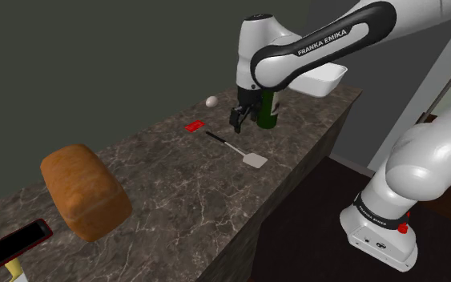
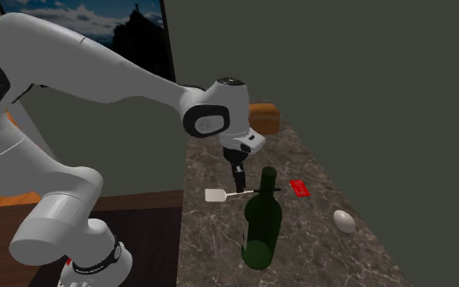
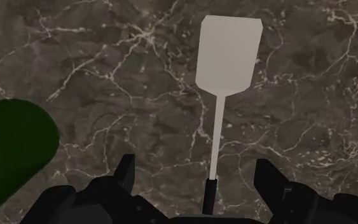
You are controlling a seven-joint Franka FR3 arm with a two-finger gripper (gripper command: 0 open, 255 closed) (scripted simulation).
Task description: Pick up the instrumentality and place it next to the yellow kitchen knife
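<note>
One spatula (image 1: 233,147), one green bottle (image 1: 268,110), one egg (image 1: 211,102), one red card (image 1: 195,126), one loaf (image 1: 83,191).

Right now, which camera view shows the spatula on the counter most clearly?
The wrist view: the spatula shows its pale blade and thin shaft whole, the dark handle end between the fingers of the open hand. The shoulder view shows it small. In the second exterior view the green bottle hides part of its handle.

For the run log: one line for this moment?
spatula flat on counter | gripper open, over its handle | not held
</note>
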